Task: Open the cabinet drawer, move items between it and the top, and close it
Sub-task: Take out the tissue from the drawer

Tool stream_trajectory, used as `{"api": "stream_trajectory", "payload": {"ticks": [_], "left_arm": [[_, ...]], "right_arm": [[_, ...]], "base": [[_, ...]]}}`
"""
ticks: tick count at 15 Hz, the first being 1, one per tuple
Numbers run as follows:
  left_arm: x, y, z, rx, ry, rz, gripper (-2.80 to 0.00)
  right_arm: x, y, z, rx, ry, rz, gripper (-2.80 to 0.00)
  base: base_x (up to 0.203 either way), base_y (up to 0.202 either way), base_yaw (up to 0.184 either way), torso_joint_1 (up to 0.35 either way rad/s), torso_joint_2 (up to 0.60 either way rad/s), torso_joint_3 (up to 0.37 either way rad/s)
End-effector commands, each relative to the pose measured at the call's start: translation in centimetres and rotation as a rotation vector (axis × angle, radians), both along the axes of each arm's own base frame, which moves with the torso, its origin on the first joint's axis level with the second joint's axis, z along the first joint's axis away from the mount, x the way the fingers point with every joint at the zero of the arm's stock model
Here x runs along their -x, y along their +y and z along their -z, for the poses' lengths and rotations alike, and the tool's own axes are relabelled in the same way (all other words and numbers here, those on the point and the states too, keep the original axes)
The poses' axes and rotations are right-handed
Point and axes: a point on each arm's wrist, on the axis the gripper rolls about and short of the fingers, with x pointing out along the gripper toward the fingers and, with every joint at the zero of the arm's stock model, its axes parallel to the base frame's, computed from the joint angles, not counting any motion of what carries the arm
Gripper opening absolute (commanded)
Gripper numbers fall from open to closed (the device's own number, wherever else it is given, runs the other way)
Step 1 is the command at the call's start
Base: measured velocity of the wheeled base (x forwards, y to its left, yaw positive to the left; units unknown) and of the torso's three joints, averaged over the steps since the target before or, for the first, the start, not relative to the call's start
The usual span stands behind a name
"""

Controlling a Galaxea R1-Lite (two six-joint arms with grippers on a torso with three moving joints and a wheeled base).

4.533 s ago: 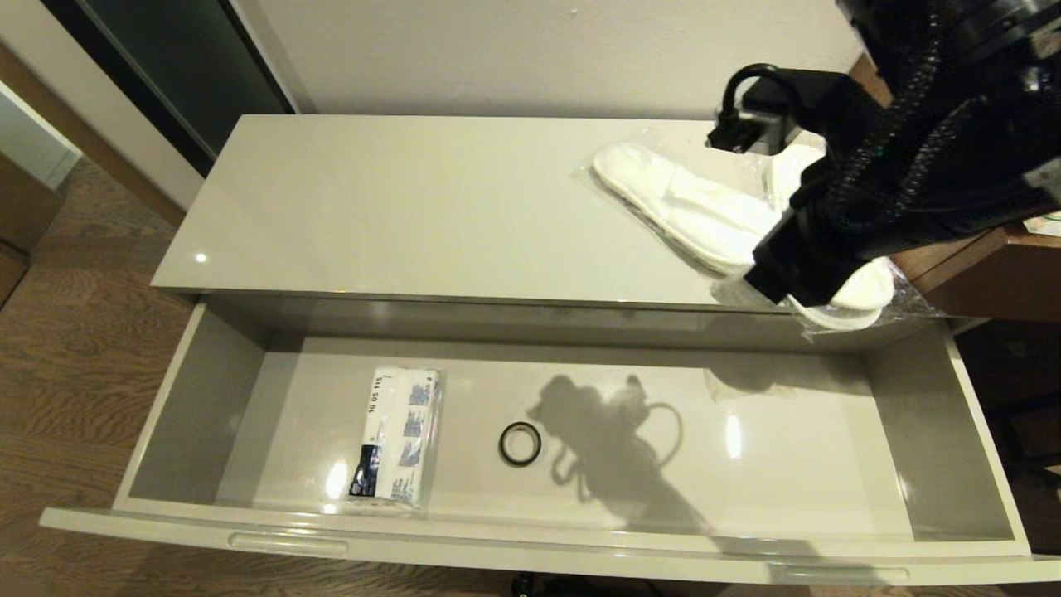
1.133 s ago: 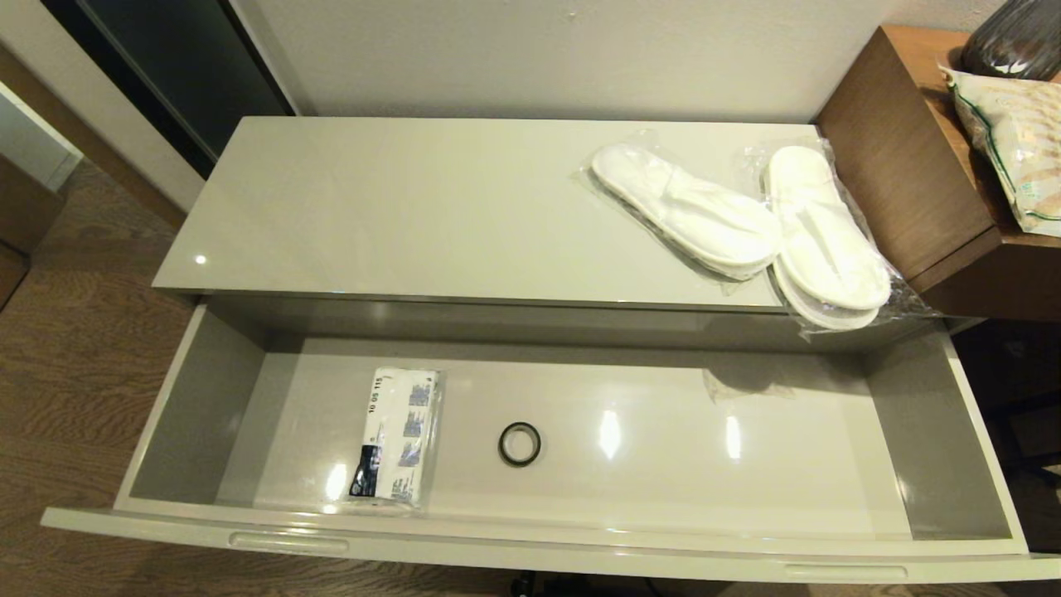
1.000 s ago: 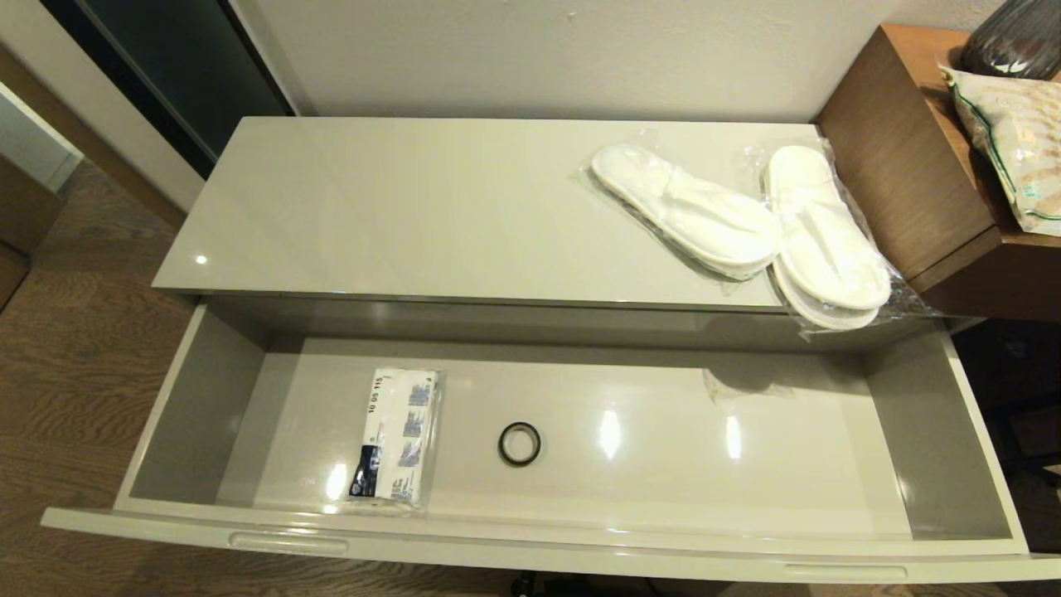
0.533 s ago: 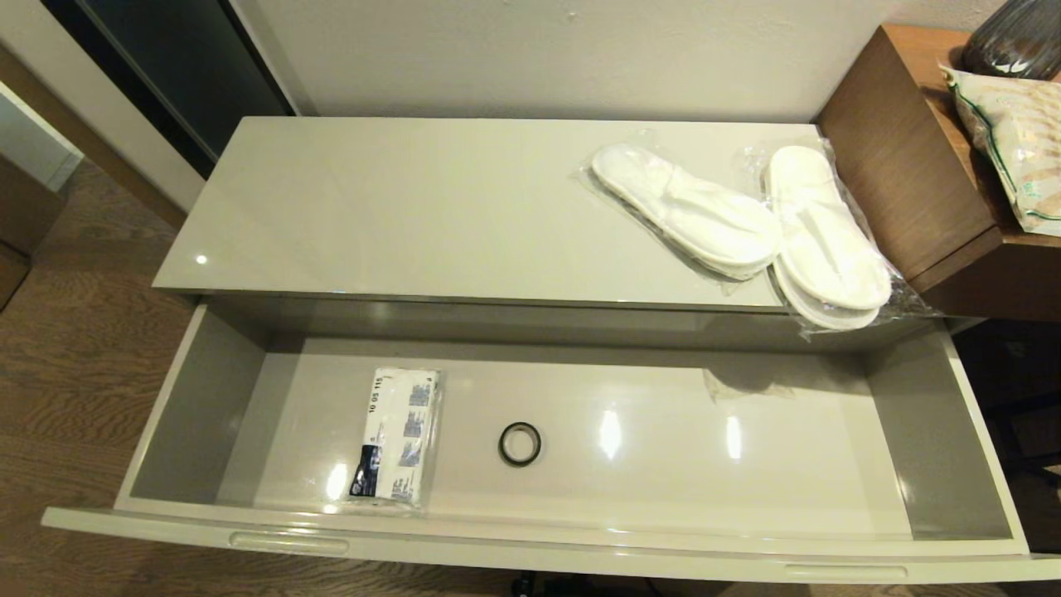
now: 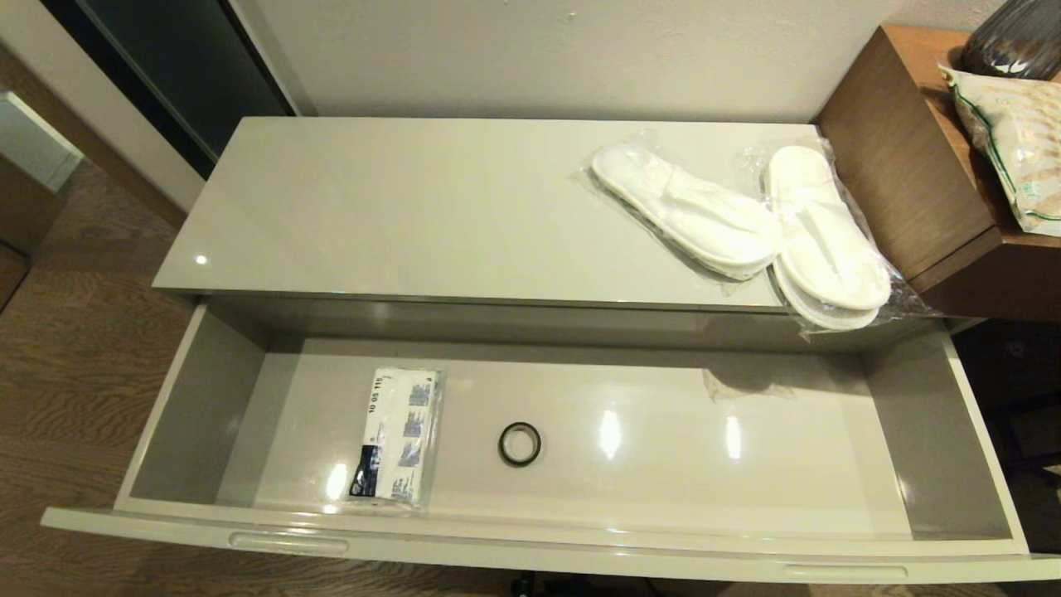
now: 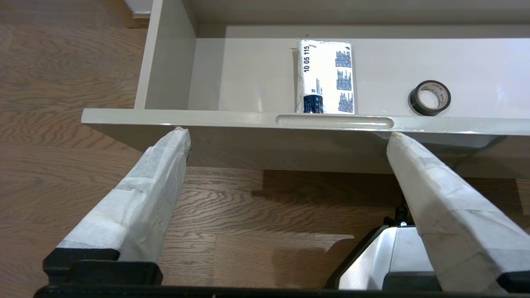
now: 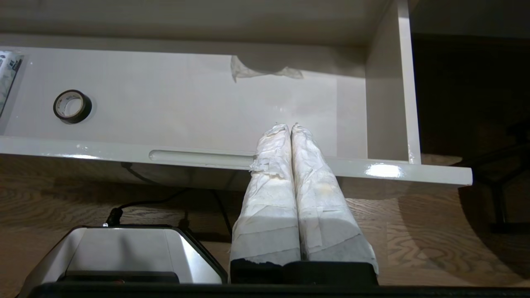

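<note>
Left pincer [image 6: 285, 136] spread wide, drawer [image 6: 232, 120] pulled out, packet [image 6: 325, 76], black ring [image 6: 430, 97]

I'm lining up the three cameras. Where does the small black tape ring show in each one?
Head view: small black tape ring on the grey drawer floor, mid-picture.
Left wrist view: ring at right, behind the drawer's front.
Right wrist view: ring at far left.
Shared landmark: flat white packet with blue-black print, beside the ring in all three.

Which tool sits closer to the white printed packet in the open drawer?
Left. The left tool, open, hangs low before the drawer front, just outside the white printed packet. The right tool, shut, sits toward the drawer's other end, beyond the black tape roll.
</note>
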Motion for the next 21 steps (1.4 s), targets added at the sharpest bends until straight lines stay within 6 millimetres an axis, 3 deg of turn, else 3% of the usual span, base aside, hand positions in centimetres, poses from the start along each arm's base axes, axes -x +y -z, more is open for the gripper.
{"api": "stream_trajectory", "payload": {"ticks": [1,21], "left_arm": [[-0.01,0.00,0.01,-0.001,0.002,0.000,0.00],[0.00,-0.01,-0.02,-0.014,0.002,0.005,0.00]], "right_arm": [[-0.01,0.00,0.01,0.001,0.002,-0.001,-2.80],[-0.12,0.00,-0.03,-0.001,-0.026,-0.001,-2.80]], "base": [[0.000,0.000,0.000,0.000,0.00,0.000],[0.000,0.000,0.000,0.000,0.00,0.000]]}}
